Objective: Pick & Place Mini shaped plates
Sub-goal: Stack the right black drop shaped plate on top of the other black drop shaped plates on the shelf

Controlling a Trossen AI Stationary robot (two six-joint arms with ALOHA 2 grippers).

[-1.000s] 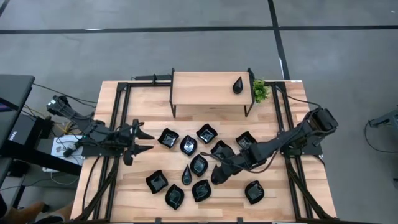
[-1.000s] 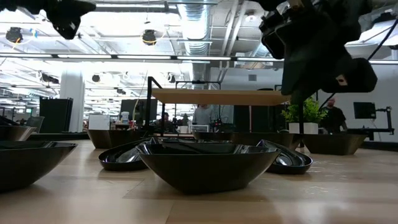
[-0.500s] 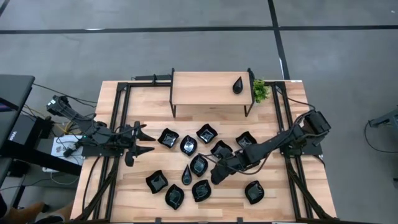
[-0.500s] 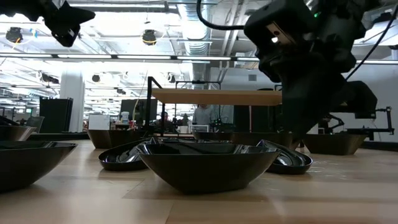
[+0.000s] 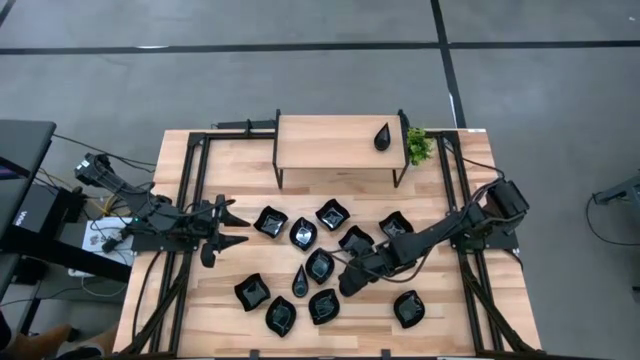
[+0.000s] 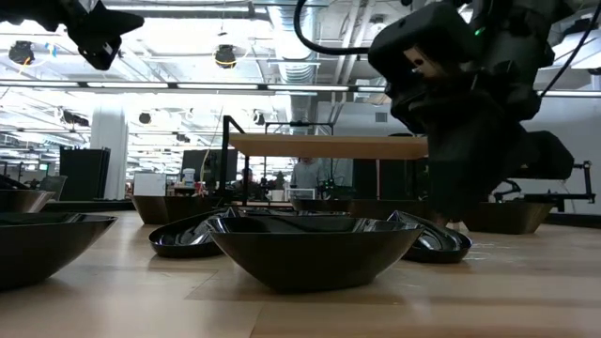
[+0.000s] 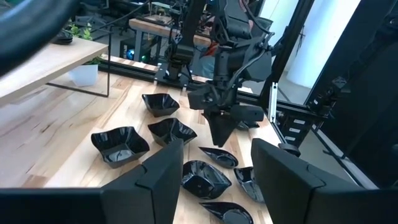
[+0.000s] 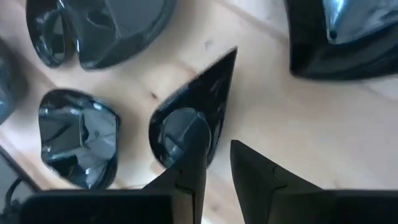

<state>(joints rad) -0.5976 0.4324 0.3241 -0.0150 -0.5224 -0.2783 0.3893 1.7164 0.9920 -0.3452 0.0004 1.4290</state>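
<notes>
Several glossy black mini shaped plates (image 5: 320, 265) lie scattered on the wooden table's middle and near part. One teardrop plate (image 5: 383, 135) sits on the raised wooden shelf (image 5: 335, 142). My right gripper (image 5: 345, 284) points steeply down, open, over a teardrop plate (image 8: 202, 93) that lies on the table. One finger (image 8: 189, 146) stands over the plate's round end and the other (image 8: 249, 165) outside its rim. My left gripper (image 5: 228, 228) waits open and level at the table's left. My right gripper comes from above, slanting in from the table's right, with the rim of the teardrop plate's round end (image 8: 214, 140) between its open fingers. Whether a finger touches the plate, I cannot tell. The plate lies flat on the table.
Other plates crowd close around the right gripper: a square one (image 5: 355, 240), a leaf-like one (image 5: 323, 305), another (image 5: 408, 308) nearer the front. A small green plant (image 5: 418, 146) stands by the shelf's right leg. Black frame rails (image 5: 190, 200) run along both table sides.
My right gripper has sunk toward the table among the plates, tipping a little steeper. Its finger gap looks the same. No plate has moved.
</notes>
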